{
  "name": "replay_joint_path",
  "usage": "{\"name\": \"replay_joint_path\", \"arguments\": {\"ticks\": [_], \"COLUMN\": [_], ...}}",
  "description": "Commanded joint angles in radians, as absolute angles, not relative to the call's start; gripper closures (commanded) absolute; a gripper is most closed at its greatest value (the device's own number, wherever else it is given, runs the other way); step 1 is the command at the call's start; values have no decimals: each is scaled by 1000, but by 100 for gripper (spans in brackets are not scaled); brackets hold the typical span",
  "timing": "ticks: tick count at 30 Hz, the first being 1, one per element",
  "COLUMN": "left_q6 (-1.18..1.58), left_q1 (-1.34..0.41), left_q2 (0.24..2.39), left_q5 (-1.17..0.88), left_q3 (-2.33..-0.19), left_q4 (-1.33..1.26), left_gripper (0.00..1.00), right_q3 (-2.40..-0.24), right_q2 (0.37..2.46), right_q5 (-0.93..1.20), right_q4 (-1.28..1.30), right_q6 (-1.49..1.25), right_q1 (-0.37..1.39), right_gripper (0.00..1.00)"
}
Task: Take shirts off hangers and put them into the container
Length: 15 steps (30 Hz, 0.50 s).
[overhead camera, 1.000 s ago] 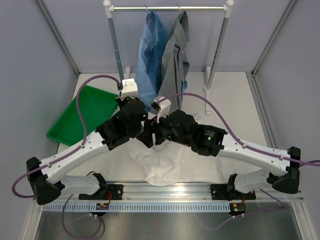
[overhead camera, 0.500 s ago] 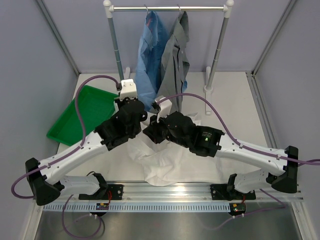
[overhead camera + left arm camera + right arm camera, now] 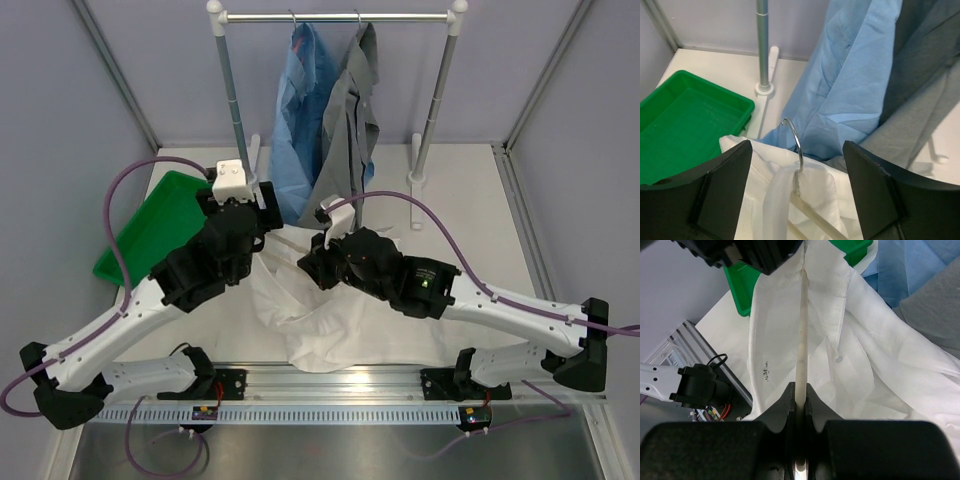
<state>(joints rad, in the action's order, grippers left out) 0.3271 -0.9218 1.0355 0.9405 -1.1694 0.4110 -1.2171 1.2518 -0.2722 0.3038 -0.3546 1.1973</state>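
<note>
Hanger [image 3: 801, 325] inside the white shirt [image 3: 300, 320] is pinched by our right gripper [image 3: 800, 391]; our left gripper [image 3: 796, 162] gapes empty near its hook [image 3: 794, 136], shirt pooled on the white table [image 3: 470, 200] beneath

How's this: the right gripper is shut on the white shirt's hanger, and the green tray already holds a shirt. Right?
Not quite. The right gripper is shut on the hanger in the white shirt, but the green tray holds no shirt yet: the left wrist view shows it bare.

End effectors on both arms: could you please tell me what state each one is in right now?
Left end effector: open, gripping nothing.
Right end effector: closed on the hanger.
</note>
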Motion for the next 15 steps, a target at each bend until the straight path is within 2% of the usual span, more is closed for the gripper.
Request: {"name": "replay_joint_path", "arguments": {"ticks": [1,3,4,10,15], "left_q6": [385,399,403,445,503], "left_q1": [-925,-925,-925,-925,-923], "left_q2": [993,977,974,934,905], "left_q5": [824,775,761,692,692], "left_q3": [-1236,-1267,-1279,-1342,-1312], "left_q4": [471,529,550,722,860], "left_gripper": [13,2,1,1,7], "right_q3": [-1223,-1218,-1215,-1195,-1174], "right_q2": [1204,1201,1195,1186,1163], "right_q5": [-307,-307,-308,-319,-318], "right_q4": [252,256,255,262,258], "right_q6": [-327,-325,-322,-311,-314], "right_q1": [1209,1207,1207,1207,1207], "right_gripper": [100,100,100,100,100]}}
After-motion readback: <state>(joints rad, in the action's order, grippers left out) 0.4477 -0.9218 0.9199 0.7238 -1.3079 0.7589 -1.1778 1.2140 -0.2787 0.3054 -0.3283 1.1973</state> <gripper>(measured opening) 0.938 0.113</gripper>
